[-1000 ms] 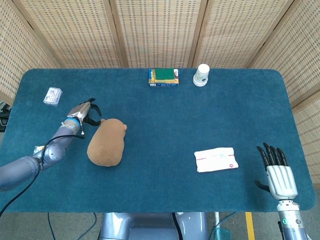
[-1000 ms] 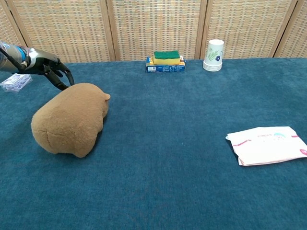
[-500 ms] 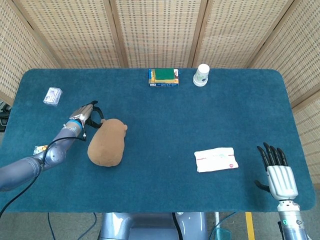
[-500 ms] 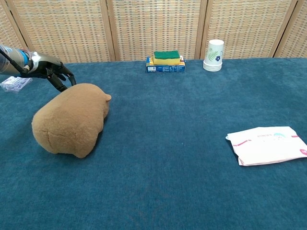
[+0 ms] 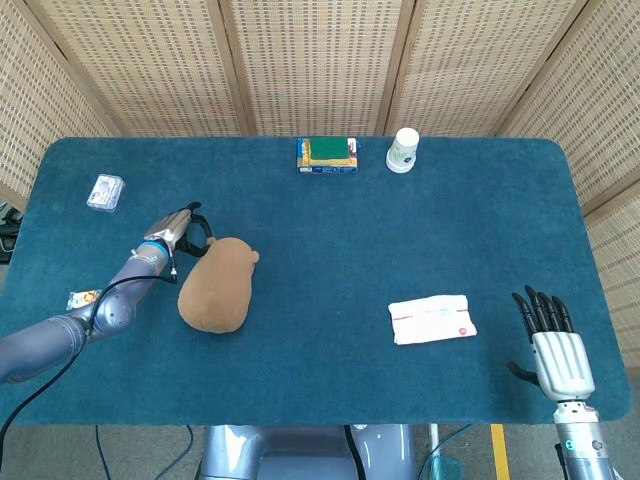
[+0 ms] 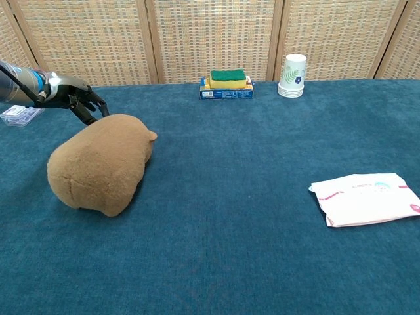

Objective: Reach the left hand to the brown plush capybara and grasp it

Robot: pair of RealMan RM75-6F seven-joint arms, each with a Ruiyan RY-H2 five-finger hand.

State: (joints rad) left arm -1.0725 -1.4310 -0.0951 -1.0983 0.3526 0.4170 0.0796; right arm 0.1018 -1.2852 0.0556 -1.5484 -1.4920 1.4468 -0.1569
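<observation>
Brown plush fills the left part of the blue counter: the capybara lies on its belly there, head end toward the back of the counter. In the chest view the capybara has slid a little to the right compared with a second ago, and its ear now stands further right. The left hand sits at the animal's back-left edge; a second ago it was slightly further left and higher in the head view. Its dark fingers are curled downward and parted, touching or nearly touching the plush at the head end. They are not closed around the body, so the hand holds nothing. Whether the fingertips actually press the fur cannot be told from either view.

The right hand rests at the counter's near right corner, fingers straight and spread slightly, holding nothing, and it has not shifted from the earlier frames.

A white packet with pink print lies flat to the right of centre, well apart from the capybara. At the back edge stands a white paper cup, and beside it a green-and-yellow sponge sits on a blue box. A small clear plastic package lies near the back left corner, and a small wrapper lies by the left forearm.
</observation>
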